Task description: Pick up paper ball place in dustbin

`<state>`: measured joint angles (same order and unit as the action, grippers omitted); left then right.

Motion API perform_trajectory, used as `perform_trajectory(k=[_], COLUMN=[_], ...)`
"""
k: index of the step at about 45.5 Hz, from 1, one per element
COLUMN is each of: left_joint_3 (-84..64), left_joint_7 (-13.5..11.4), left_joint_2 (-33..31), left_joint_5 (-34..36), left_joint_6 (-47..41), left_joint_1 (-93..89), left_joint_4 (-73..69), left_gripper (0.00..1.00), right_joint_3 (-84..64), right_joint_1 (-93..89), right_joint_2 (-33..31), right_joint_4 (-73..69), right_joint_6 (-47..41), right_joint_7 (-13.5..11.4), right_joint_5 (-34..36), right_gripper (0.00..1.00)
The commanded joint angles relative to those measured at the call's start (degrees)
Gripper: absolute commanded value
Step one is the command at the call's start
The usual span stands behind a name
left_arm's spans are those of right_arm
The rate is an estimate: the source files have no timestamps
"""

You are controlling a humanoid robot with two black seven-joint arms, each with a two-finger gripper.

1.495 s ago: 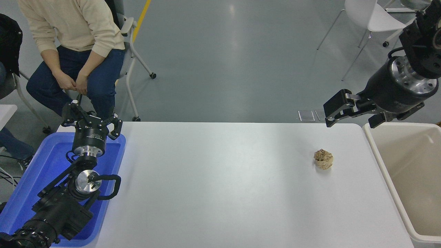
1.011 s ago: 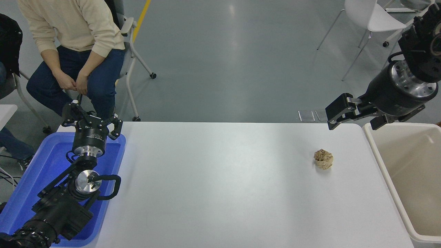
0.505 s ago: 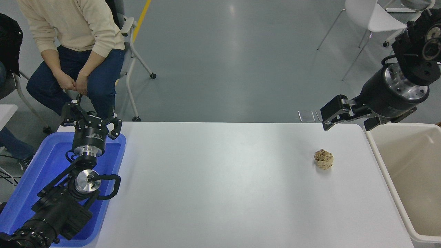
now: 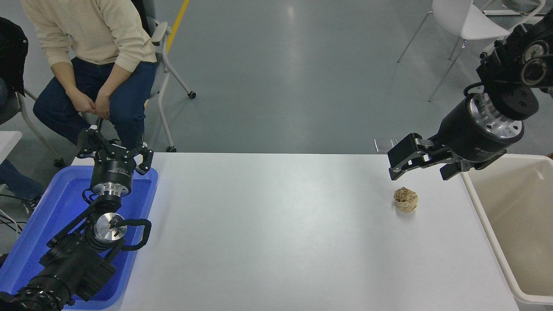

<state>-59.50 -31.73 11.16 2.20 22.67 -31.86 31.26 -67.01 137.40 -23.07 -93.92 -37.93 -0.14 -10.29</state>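
Above paper ball (image 4: 405,199), right claw (image 4: 421,166) hovers, fingers apart; dustbin (image 4: 479,203) beside; no legible writing.

The dustbin (image 4: 510,216) is cut off by the right edge. Beyond it, the right arm's upper section (image 4: 525,56) leaves frame.

Bright, even overhead light; soft glare streaks the grey floor (image 4: 298,52), faint shadows sit under things on the table (image 4: 281,242), focus sharp throughout.
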Motion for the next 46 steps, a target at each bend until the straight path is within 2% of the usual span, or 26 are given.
perform_trajectory(k=[1,8,14,26,46], left_joint_3=[0.00,0.00,0.00,0.00,0.00], left_joint_7=[0.00,0.00,0.00,0.00,0.00], left_joint_2=[0.00,0.00,0.00,0.00,0.00], left_joint_5=[0.00,0.00,0.09,0.00,0.00], left_joint_6=[0.00,0.00,0.00,0.00,0.00], left_joint_1=[0.04,-0.05,-0.05,-0.05,-0.05], left_joint_4=[-0.06,0.03,0.03,-0.06,0.03], left_gripper=[0.99,0.99,0.99,0.99,0.99], right_joint_3=[1.00,1.17,3.02,5.48,14.27], right_joint_1=[-1.26,-3.10,-9.95,-27.87,-55.65], right_joint_2=[-0.22,-0.22,0.13,1.62,3.55], right_joint_4=[-0.13,0.84,8.65,21.57,45.65], right_joint_6=[-0.13,0.66,3.29,15.77,26.41], right_joint_7=[0.05,0.05,0.05,0.05,0.05], right_joint_5=[-1.40,-2.98,-9.48,-21.17,-22.67], right_gripper=[1.00,1.00,1.00,1.00,1.00])
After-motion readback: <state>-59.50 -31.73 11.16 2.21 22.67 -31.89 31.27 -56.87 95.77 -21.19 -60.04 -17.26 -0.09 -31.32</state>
